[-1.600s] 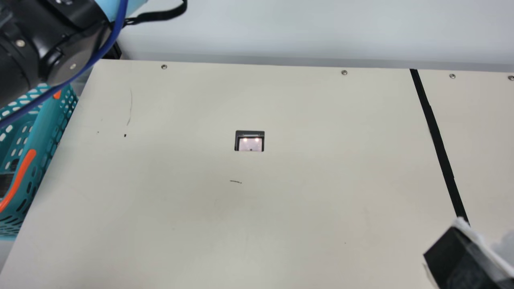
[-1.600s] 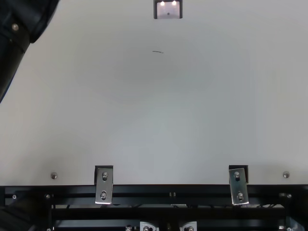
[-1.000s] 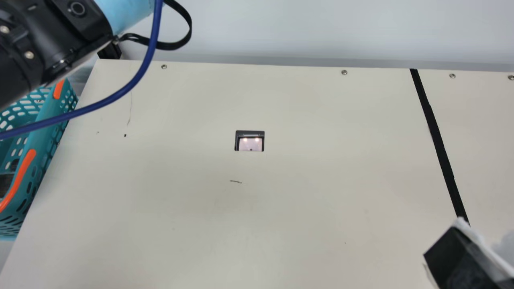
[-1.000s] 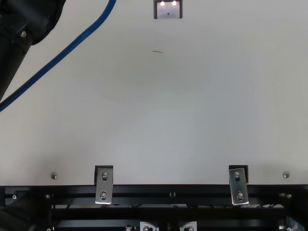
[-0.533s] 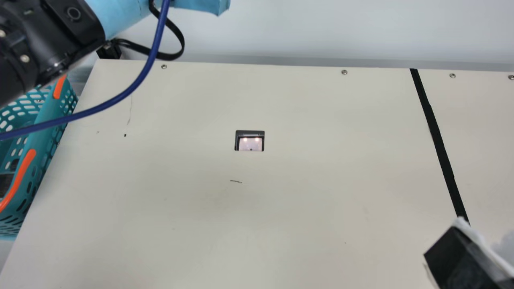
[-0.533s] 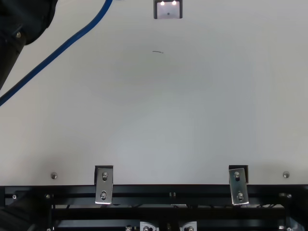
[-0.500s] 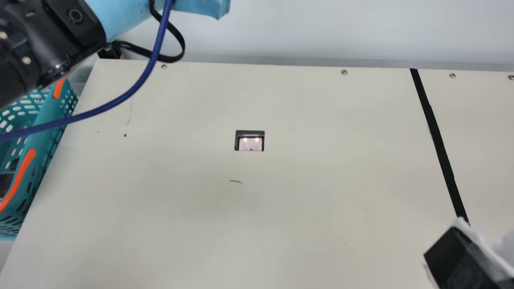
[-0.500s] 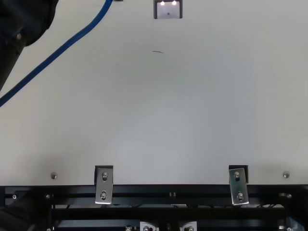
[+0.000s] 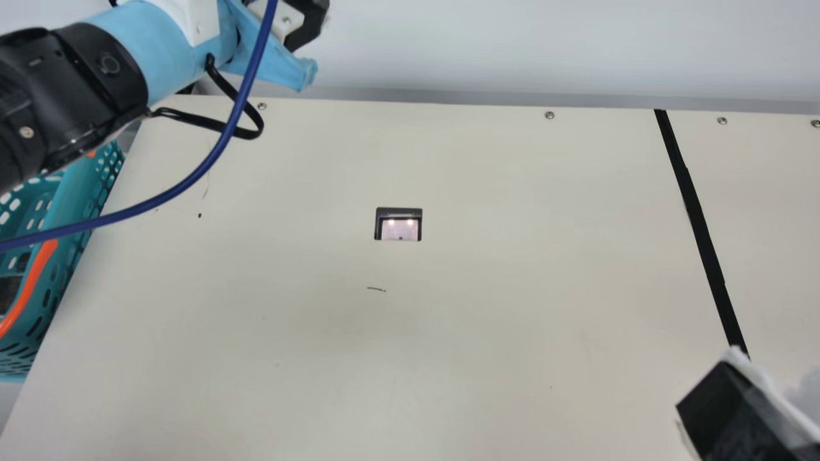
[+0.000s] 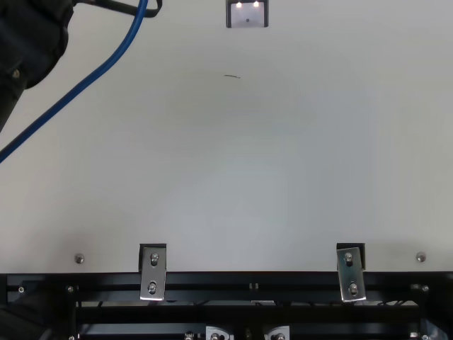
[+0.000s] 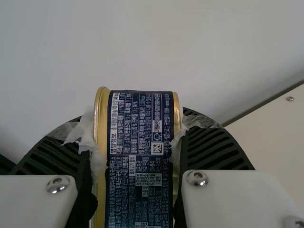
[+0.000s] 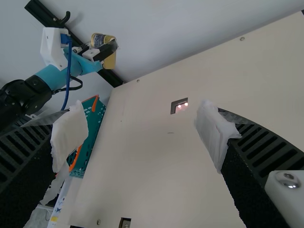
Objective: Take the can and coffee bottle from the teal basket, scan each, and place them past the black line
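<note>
Can (image 11: 140, 156) is up in L claw (image 9: 309, 25), pinched btwn 2 ribbed fingers (image 11: 213, 145), one bearing on each gold-edged side. Its dark blue label w/ dense small print faces L wrist cam; torn, whitish wrap shows at the contact spots.

L arm (image 9: 77, 89) comes in from main view's L edge & slants up to the R, passing over the far part of basket (image 9: 83, 192). Its black joint leads into a light blue section, then a white piece, w/ L claw out at the far end, by the table's far L corner, pale wall behind. In R wrist view, can + L claw sit in front of a dark post (image 12: 113, 78), well apart from scanner (image 9: 398, 224). Blue cable (image 9: 218, 147) hangs off L arm in a long curve, crossing in front of basket rim & table (image 9: 448, 333); a thin black cord (image 9: 250, 131) loops beside it. Top view has L arm's black joint in its upper L corner, same cable running diag. next to it.

R claw (image 9: 737, 410) is at main view's lower R corner, near the close end of black line (image 9: 698, 237). In R wrist view, R claw (image 12: 142, 137) has its fingers wide apart, nothing btwn them, white pads (image 12: 69, 135) on the tips.

Basket is at table's L edge, teal w/ orange trim. Dark item (image 9: 9, 291) inside is cut off by the frame; can't ID it.
</note>
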